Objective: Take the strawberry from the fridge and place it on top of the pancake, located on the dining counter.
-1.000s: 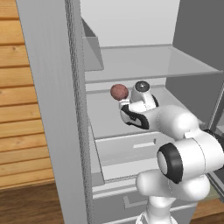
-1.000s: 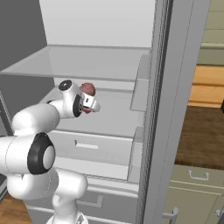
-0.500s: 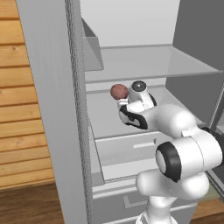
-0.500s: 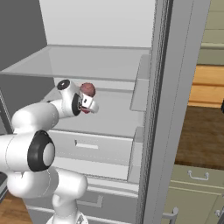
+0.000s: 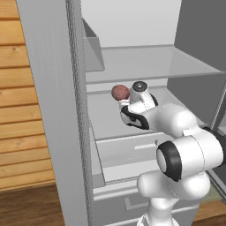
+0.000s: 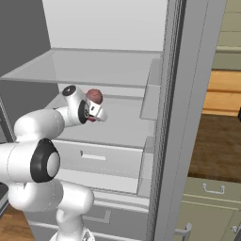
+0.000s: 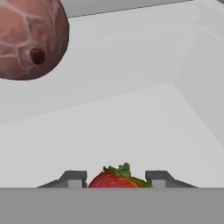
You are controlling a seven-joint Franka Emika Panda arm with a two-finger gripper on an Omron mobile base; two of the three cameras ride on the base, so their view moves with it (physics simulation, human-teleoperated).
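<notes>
The strawberry [image 7: 118, 178], bright red with a green top, lies on the white shelf [image 7: 131, 109] of the open fridge [image 5: 53, 110]. It sits right between my fingertips [image 7: 75, 177], which press in on its two sides. My gripper [image 7: 116, 177] is shut on the strawberry. From the base views the hand [image 5: 125, 105] reaches onto the middle shelf, just below and in front of a dull pinkish-brown ball [image 5: 119, 92]. The pancake and the dining counter are out of view.
The pinkish-brown ball [image 7: 26, 35] rests on the same shelf, close to the hand on its upper left. A clear shelf [image 6: 94, 66] spans above the arm and a drawer [image 6: 99, 157] lies below. The fridge door [image 6: 188, 94] with bins stands at the right.
The fingers have closed in from wide open onto the strawberry. The hand has edged slightly further onto the shelf beside the ball.
</notes>
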